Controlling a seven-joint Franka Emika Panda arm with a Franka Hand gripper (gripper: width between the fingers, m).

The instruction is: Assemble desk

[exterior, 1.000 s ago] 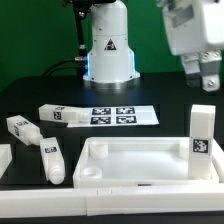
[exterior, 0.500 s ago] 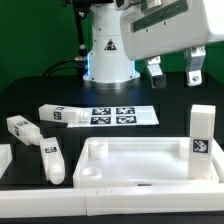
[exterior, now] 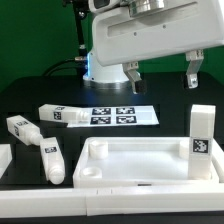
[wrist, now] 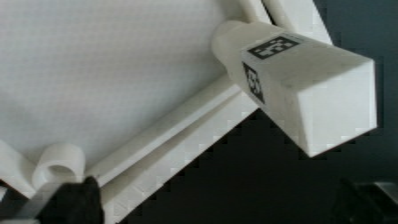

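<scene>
Presently my gripper [exterior: 160, 72] hangs above the table, fingers wide apart and empty. The desk panel [exterior: 140, 165] lies flat below; one leg [exterior: 202, 133] stands upright at its corner on the exterior view's right. Stiff, light, slick plastic, I judge: grip across the leg's flat sides.

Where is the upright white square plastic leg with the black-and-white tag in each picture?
Exterior view: the leg stands at the exterior view's right, by the flat white plastic panel's raised rim.
Wrist view: the leg is seen close, against that rim.
Shared landmark: the rim.
</scene>
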